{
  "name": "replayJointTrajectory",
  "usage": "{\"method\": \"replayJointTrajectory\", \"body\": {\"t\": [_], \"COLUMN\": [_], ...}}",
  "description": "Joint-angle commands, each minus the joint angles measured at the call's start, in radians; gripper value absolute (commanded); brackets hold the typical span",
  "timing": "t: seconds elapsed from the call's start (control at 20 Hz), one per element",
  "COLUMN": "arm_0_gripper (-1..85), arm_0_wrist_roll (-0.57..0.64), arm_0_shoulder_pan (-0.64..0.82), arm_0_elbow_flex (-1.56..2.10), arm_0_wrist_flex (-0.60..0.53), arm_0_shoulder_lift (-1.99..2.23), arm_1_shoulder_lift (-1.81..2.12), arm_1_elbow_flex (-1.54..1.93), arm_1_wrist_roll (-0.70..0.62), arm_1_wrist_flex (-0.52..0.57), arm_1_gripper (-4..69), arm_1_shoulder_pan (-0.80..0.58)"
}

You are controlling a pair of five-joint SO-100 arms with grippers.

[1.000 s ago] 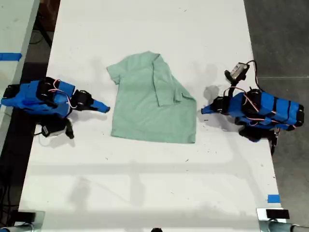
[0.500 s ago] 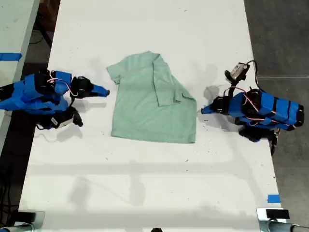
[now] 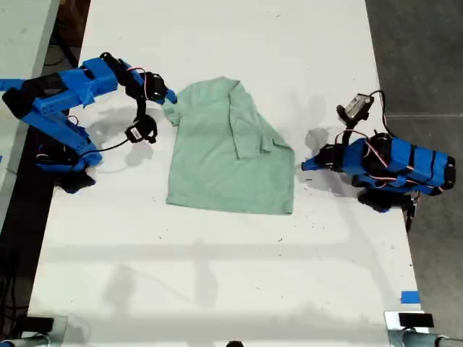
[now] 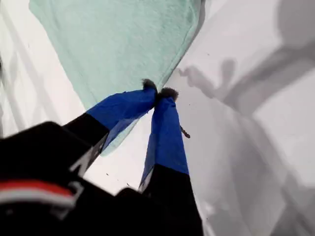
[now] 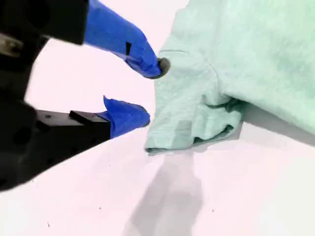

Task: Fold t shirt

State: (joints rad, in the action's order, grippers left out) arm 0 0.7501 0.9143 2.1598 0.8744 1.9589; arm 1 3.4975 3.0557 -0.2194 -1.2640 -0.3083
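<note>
- T shirt (image 3: 230, 150): pale mint-green, lying flat mid-table with one sleeve folded inward over the body; the other sleeve points toward the exterior view's left.
- Table (image 3: 217, 289): white surface under the t shirt and both arms.
- My first gripper (image 4: 158, 92): low at the exterior view's right, just beside the shirt's bunched corner; fingers pressed together at the tips, pinching nothing that can be seen.
- My second gripper (image 5: 145, 93): at the exterior view's upper left, raised over the shirt's sleeve edge; fingers spread, nothing between them.
</note>
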Motion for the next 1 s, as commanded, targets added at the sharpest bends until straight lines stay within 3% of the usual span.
{"method": "replayJointTrajectory", "body": {"t": [0.0, 0.55, 0.7, 0.95], "arm_0_gripper": [11.7, 10.8, 0.0, -0.2], "arm_0_wrist_roll": [0.017, -0.051, -0.048, -0.081], "arm_0_shoulder_pan": [0.040, 0.078, 0.072, 0.006], "arm_0_elbow_flex": [-0.114, -0.311, -0.525, -0.667], "arm_0_wrist_flex": [-0.012, 0.035, 0.201, 0.348], "arm_0_shoulder_lift": [-0.089, -0.474, -0.683, -0.673], "arm_1_shoulder_lift": [0.015, 0.015, 0.015, 0.015], "arm_1_elbow_flex": [0.051, 0.051, 0.051, 0.051], "arm_1_wrist_roll": [0.006, 0.003, 0.003, 0.003], "arm_1_wrist_flex": [-0.003, -0.002, -0.002, -0.002], "arm_1_gripper": [2.0, 1.9, 1.9, 1.9], "arm_1_shoulder_pan": [0.011, 0.011, 0.012, 0.012]}}
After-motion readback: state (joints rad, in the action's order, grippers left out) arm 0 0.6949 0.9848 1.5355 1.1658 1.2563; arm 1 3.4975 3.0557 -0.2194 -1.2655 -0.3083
